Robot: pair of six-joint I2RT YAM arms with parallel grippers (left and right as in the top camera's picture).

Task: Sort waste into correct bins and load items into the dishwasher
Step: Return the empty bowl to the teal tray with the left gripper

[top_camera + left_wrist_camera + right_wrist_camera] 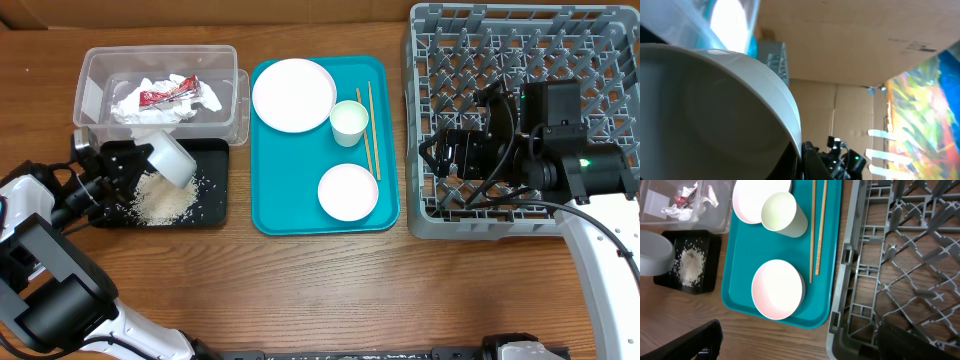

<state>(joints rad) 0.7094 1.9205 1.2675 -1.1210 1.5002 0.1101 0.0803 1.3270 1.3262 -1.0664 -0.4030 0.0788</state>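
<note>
white bowl (172,158) tipped, rice (165,203) heaped on black tray (216,152)

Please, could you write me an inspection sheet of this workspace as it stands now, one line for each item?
surface: wooden table, carrying a tub, two trays and a rack.
job's things: clear tub holds napkins and red wrapper; black tray holds rice; plate, cup, chopsticks and one bowl sit on teal tray; dish rack, no dishes seen in it.
clutter: nothing seen.
grippers: left pincer shut on second bowl, tilted over the black tray; right pincer open above the rack.
cables: black cable by the right arm, over the rack.
surroundings: cardboard wall; colourful picture.
</note>
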